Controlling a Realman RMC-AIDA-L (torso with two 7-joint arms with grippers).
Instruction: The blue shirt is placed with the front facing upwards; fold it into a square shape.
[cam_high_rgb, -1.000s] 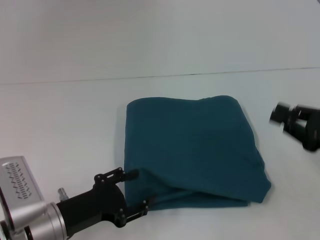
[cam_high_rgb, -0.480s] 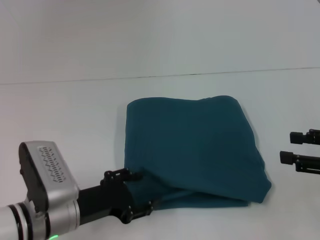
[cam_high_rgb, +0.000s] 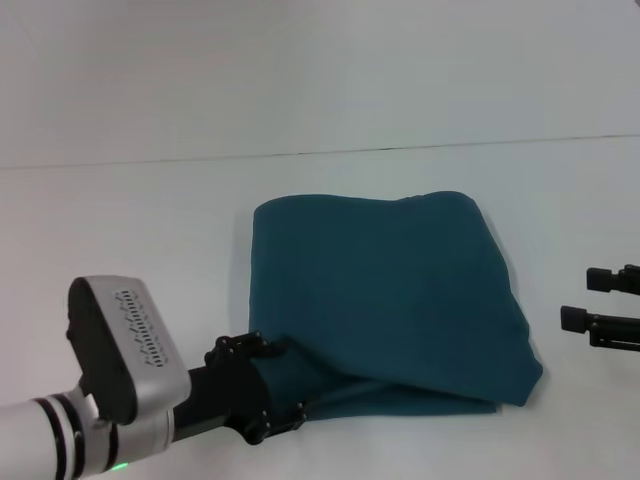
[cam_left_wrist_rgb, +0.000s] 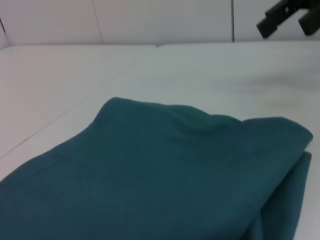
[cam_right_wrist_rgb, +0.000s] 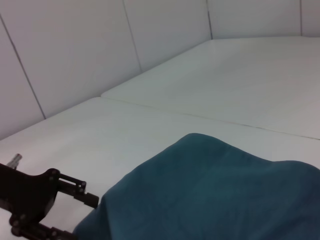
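Note:
The blue shirt (cam_high_rgb: 385, 290) lies folded into a rough square in the middle of the white table, plain teal side up, no print showing. It fills the lower part of the left wrist view (cam_left_wrist_rgb: 150, 175) and the right wrist view (cam_right_wrist_rgb: 225, 195). My left gripper (cam_high_rgb: 283, 380) is at the shirt's near left corner, open, one finger on either side of the folded edge; the right wrist view shows it too (cam_right_wrist_rgb: 75, 217). My right gripper (cam_high_rgb: 590, 298) hovers open off the shirt's right side, apart from the cloth, also seen far off in the left wrist view (cam_left_wrist_rgb: 286, 20).
The white table (cam_high_rgb: 120, 230) runs back to a seam with more white table top beyond it. My left arm's silver wrist housing (cam_high_rgb: 115, 345) rises at the near left.
The left wrist has rolled and its housing has come up and right while the fingers stay at the shirt corner. The right gripper has dropped and turned level. The shirt has not moved.

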